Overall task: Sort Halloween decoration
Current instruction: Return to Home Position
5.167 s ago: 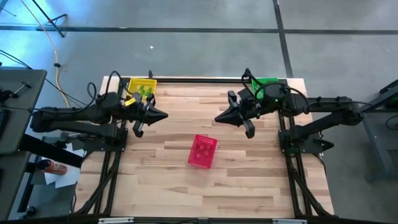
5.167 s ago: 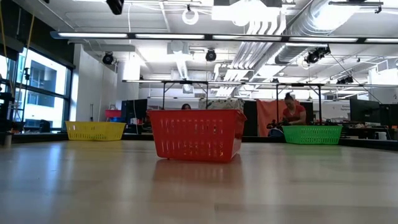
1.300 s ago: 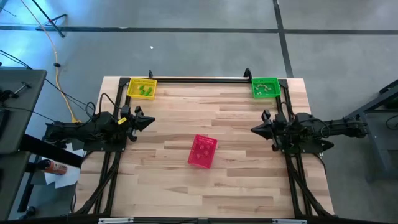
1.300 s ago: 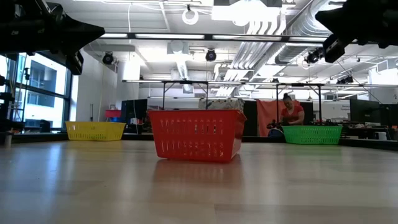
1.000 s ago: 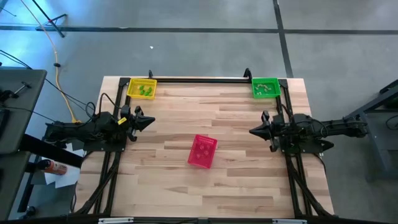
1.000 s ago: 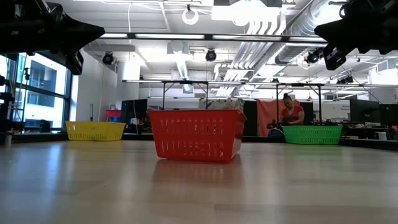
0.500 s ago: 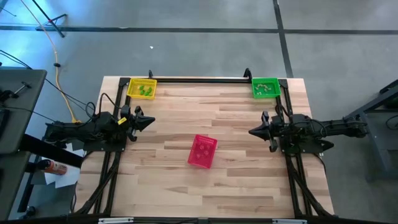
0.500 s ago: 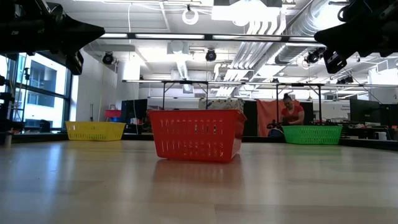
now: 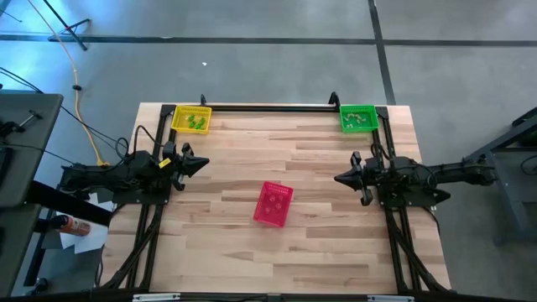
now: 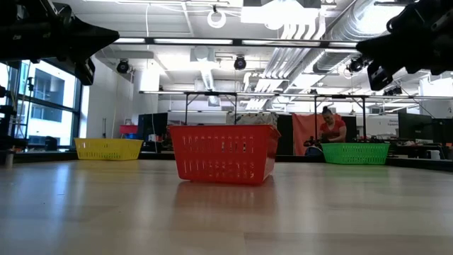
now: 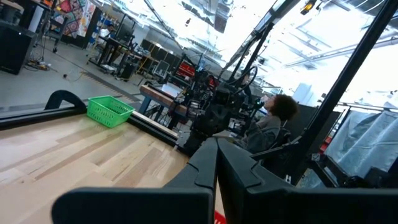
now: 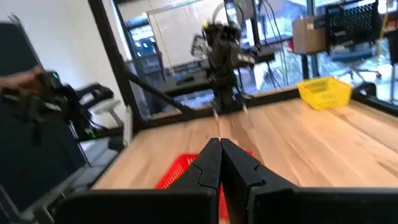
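Now the green trinkets lie in a small cluster inside the yellow basket, at the upper left corner of the table in the high view. They are too small to tell which way any of them points or how its long side runs. Some pale pieces show in the green basket at the table's upper right corner, their shapes unclear. The pink basket sits alone near the middle, turned a little off the table's edges. Whether the specks in it are trinkets or mesh holes I cannot tell.

The left gripper hangs over the table's left edge, lower in the frame than the yellow basket, pointing toward the middle. Its fingers are pressed together. The right gripper faces it from the right edge, lower than the green basket, its fingers likewise pressed together. Both are well apart from all three baskets.

In the low view the middle basket stands upright at centre, with both arms dark in the upper corners. A person in a red top sits beyond the green basket.
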`<action>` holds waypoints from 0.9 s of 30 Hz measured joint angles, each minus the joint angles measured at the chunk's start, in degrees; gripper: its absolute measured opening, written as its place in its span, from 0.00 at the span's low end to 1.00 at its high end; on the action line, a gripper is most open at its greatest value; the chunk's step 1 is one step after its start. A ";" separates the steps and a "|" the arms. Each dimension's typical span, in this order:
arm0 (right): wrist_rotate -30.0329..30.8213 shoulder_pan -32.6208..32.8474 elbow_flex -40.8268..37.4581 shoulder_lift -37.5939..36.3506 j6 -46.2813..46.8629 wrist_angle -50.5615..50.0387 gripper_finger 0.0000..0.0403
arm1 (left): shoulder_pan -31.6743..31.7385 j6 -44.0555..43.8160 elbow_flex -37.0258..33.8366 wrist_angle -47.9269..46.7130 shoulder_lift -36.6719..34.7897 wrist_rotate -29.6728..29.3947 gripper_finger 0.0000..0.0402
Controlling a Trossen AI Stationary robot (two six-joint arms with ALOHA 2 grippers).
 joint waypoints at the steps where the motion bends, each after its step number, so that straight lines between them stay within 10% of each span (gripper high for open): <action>1: 0.31 -0.02 0.00 0.00 -0.31 -1.02 0.00 | 0.02 0.00 0.00 0.02 0.00 0.00 0.00; 27: 1.08 0.11 -0.04 -3.94 -0.30 -14.47 0.00 | 0.01 0.00 0.00 0.09 -1.76 0.00 0.00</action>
